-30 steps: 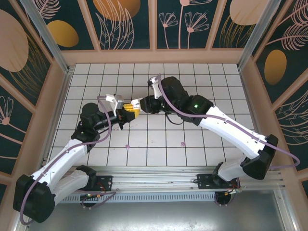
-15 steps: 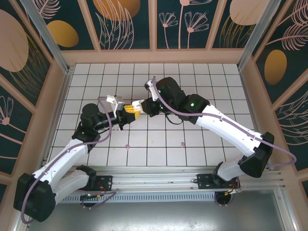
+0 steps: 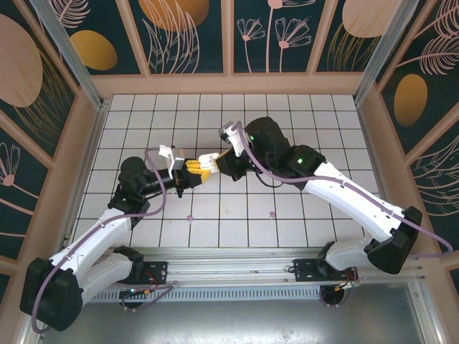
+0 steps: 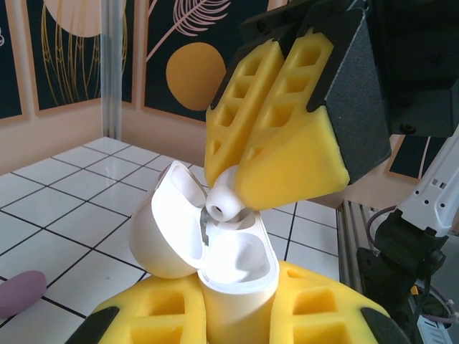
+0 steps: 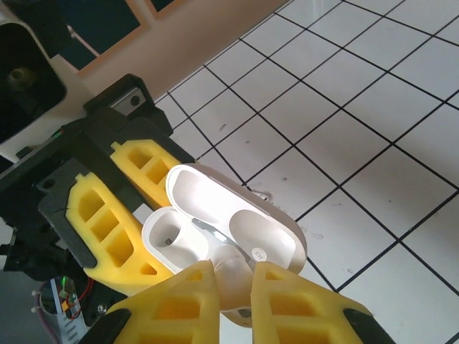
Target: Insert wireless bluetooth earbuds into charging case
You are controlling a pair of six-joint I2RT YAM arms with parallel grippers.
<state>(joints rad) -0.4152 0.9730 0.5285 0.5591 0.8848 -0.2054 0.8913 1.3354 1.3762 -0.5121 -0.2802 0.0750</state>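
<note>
My left gripper (image 4: 237, 304) is shut on the white charging case (image 4: 240, 276), held upright with its lid (image 4: 161, 229) swung open to the left. Just above the case mouth hangs a white earbud (image 4: 222, 203), pinched between the yellow fingers (image 4: 287, 150) of my right gripper. In the right wrist view, my right gripper (image 5: 233, 287) is shut on the earbud (image 5: 233, 272) over the near side of the case (image 5: 176, 236). The far socket shows bare. From above, the left gripper (image 3: 188, 170) and right gripper (image 3: 209, 159) meet tip to tip mid-table.
Two small purple marks (image 3: 190, 216) (image 3: 272, 213) lie on the white tiled table (image 3: 287, 115) in front of the grippers. Wooden walls with aluminium posts (image 3: 64, 50) close in the table. A metal rail (image 3: 229, 261) runs along the near edge.
Both grippers have drifted slightly toward the near edge while staying tip to tip. The right arm's elbow has swung to the right, and its fingers have drawn in on the earbud.
</note>
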